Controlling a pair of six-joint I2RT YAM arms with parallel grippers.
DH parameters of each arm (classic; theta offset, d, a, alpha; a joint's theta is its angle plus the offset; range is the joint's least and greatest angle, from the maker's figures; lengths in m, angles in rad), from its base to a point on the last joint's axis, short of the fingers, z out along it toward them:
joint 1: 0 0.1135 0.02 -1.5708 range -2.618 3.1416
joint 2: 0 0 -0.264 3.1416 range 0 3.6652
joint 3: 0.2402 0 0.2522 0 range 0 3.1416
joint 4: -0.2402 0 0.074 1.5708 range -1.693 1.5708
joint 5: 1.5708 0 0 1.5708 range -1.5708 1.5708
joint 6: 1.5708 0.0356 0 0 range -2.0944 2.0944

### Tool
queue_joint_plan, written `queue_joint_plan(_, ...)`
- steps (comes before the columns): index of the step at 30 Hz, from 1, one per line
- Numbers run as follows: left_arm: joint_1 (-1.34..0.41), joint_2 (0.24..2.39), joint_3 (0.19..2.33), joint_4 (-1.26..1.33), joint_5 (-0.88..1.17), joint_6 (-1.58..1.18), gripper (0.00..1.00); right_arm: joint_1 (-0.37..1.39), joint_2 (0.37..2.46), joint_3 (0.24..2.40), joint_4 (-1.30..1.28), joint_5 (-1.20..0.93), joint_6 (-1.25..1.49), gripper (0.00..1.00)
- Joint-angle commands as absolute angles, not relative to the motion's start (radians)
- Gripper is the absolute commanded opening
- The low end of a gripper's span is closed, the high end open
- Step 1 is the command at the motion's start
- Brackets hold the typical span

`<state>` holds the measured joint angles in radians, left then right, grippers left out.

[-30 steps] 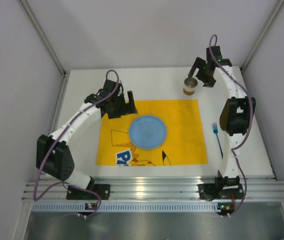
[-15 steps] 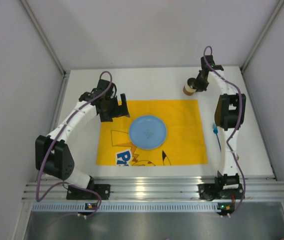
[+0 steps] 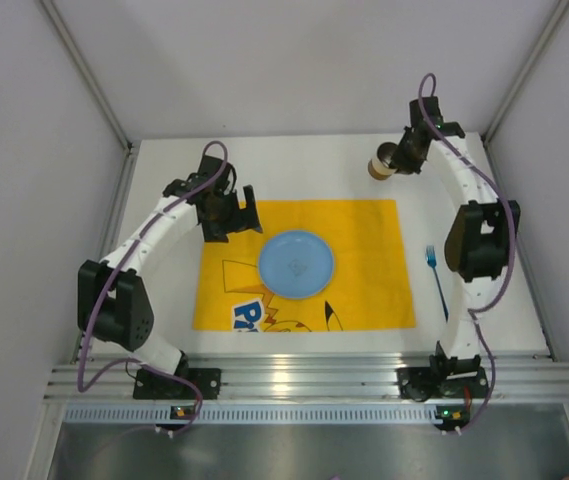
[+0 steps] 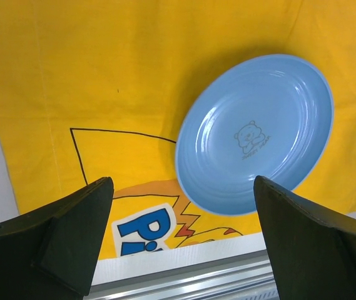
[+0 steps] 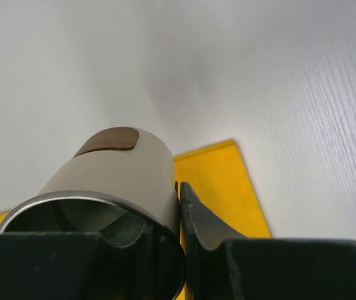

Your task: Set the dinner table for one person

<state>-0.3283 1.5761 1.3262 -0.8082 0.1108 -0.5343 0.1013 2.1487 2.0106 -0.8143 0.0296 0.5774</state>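
Note:
A beige metal cup point(image 3: 381, 164) with a brown base hangs tilted over the back right of the white dinner table point(image 3: 164, 190). My right gripper point(image 3: 401, 160) is shut on its rim. In the right wrist view the cup point(image 5: 121, 169) shows one finger inside and one finger outside its wall, with the right gripper point(image 5: 168, 211) pinching there. A blue plate point(image 3: 296, 264) lies in the middle of the yellow cartoon mat point(image 3: 369, 265). My left gripper point(image 3: 232, 212) hovers open over the mat's back left corner. In its wrist view the left gripper point(image 4: 182, 187) holds nothing, with the plate point(image 4: 256, 134) below and ahead.
A blue fork point(image 3: 435, 278) lies on the bare table right of the mat, close to the right arm's elbow. The ribbed aluminium rail point(image 3: 304, 375) runs along the near edge. White walls close in the table on both sides and at the back.
My right gripper came down on the cup, shut on its rim and raised it slightly, tilted. The left gripper drifted a little left, still open.

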Motion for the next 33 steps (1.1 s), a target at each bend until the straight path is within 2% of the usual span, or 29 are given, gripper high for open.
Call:
queue_joint_plan(1,-0.325,1.577,1.341,-0.787,0.087,-0.541,0.99,0.187,1.947,1.881,-0.821,0.043,0.578,0.0)
queue_joint_plan(5,-0.325,1.525,1.283,-0.756,0.071,-0.549,0.99,0.279,1.898,1.671,-0.807,0.07,0.591,0.0)
queue_joint_plan(8,-0.325,1.474,1.24,-0.739,0.043,-0.555,0.99,0.33,1.904,1.617,-0.808,0.107,0.594,0.0)
queue_joint_plan(17,-0.322,1.339,1.174,-0.758,0.009,-0.519,0.99,0.368,2.036,1.687,-0.824,0.218,0.612,0.0)
queue_joint_plan(18,-0.322,1.319,1.166,-0.761,0.012,-0.512,0.99,0.374,2.045,1.687,-0.824,0.242,0.617,0.06)
queue_joint_plan(19,-0.321,1.319,1.161,-0.761,0.018,-0.511,0.99,0.376,2.049,1.687,-0.824,0.248,0.618,0.06)
queue_joint_plan(21,-0.321,1.287,1.143,-0.758,0.031,-0.502,0.99,0.379,2.059,1.69,-0.827,0.261,0.624,0.27)
queue_joint_plan(22,-0.321,1.275,1.137,-0.756,0.032,-0.499,0.99,0.385,2.063,1.692,-0.833,0.261,0.627,0.41)
queue_joint_plan(23,-0.321,1.25,1.131,-0.752,0.029,-0.496,0.99,0.39,2.059,1.695,-0.839,0.259,0.629,0.61)
queue_joint_plan(26,-0.319,1.206,1.105,-0.739,-0.023,-0.491,0.99,0.399,2.005,1.698,-0.88,0.284,0.626,0.83)
queue_joint_plan(29,-0.319,1.195,1.092,-0.724,-0.035,-0.48,0.99,0.373,1.876,1.648,-0.907,0.339,0.612,1.0)
queue_joint_plan(33,-0.319,1.207,1.063,-0.706,-0.005,-0.476,0.98,0.26,1.685,1.482,-0.913,0.284,0.609,1.0)
